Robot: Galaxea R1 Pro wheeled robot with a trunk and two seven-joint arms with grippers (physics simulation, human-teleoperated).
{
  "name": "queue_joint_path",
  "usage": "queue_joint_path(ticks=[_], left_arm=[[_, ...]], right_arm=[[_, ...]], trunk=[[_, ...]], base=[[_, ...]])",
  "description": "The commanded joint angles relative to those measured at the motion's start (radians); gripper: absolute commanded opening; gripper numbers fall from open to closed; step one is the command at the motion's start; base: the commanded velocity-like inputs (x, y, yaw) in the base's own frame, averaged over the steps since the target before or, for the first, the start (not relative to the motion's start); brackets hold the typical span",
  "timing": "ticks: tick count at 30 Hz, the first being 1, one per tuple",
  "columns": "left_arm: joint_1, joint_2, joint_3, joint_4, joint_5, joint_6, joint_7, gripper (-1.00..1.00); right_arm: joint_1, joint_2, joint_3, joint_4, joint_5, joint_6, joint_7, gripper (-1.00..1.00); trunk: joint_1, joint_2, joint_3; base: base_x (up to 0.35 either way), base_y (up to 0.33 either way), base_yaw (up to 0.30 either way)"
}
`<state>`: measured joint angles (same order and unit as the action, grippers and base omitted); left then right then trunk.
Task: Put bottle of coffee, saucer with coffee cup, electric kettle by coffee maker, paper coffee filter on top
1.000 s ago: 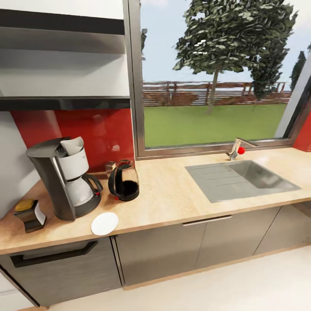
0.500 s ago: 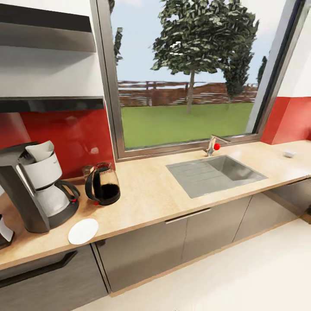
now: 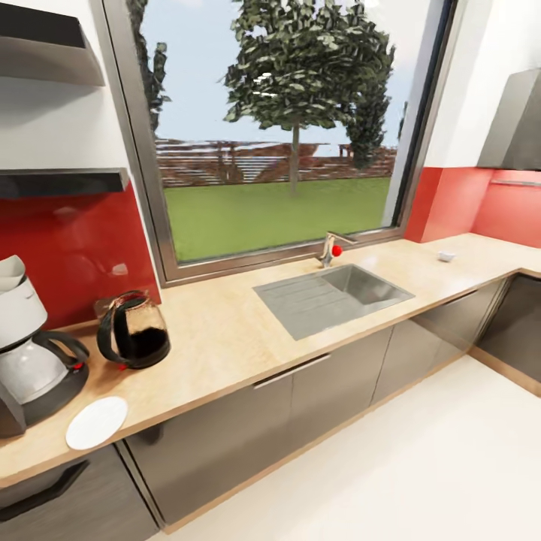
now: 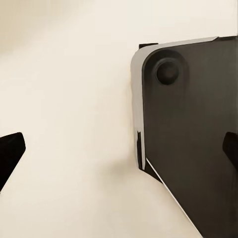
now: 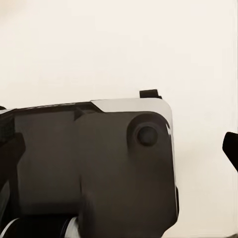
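The black-and-white drip coffee maker (image 3: 26, 353) sits at nine o'clock, the round white saucer (image 3: 96, 422) just before it, the dark glass kettle (image 3: 134, 330) beside. Both wrist views show fingertips set wide, empty. Best scan onward toward three o'clock for the cup, perhaps the small white object (image 3: 446, 256).

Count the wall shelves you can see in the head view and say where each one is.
2. Both hang left of the window: the upper shelf near the top corner, the lower shelf just above the red backsplash. More may lie beyond the picture's edge.
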<state>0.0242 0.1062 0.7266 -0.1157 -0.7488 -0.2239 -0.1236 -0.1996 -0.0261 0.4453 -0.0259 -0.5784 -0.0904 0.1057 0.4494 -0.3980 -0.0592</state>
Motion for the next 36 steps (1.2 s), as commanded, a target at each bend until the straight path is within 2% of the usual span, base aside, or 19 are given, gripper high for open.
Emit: queue_joint_path(ticks=[1,7,11,15,36], left_arm=[[0.0,0.0,0.008,-0.002,-0.006,-0.002,-0.007,1.0],[0.0,0.0,0.008,-0.002,-0.006,-0.004,-0.008,1.0],[0.0,0.0,0.009,-0.002,-0.006,-0.006,-0.008,1.0],[0.0,0.0,0.007,-0.002,-0.006,-0.007,-0.008,1.0],[0.0,0.001,0.01,-0.002,-0.004,-0.003,-0.007,1.0]], right_arm=[[-0.001,0.0,0.007,0.001,-0.011,-0.003,0.005,1.0],[-0.001,-0.001,0.007,0.001,-0.011,-0.003,0.006,1.0],[-0.001,-0.027,0.007,0.0,-0.012,-0.003,0.007,1.0],[-0.001,-0.035,0.007,0.0,-0.012,-0.003,0.008,1.0],[-0.001,-0.035,0.007,0.0,-0.012,-0.003,0.008,1.0]], trunk=[[0.001,-0.002,-0.002],[0.001,-0.002,-0.002],[0.001,-0.002,-0.002],[0.001,-0.002,-0.002],[0.001,-0.002,-0.002]], base=[[0.0,-0.247,-0.3],[0.0,-0.267,-0.3],[0.075,-0.263,-0.3],[0.178,-0.234,-0.3],[0.253,-0.183,-0.3]])
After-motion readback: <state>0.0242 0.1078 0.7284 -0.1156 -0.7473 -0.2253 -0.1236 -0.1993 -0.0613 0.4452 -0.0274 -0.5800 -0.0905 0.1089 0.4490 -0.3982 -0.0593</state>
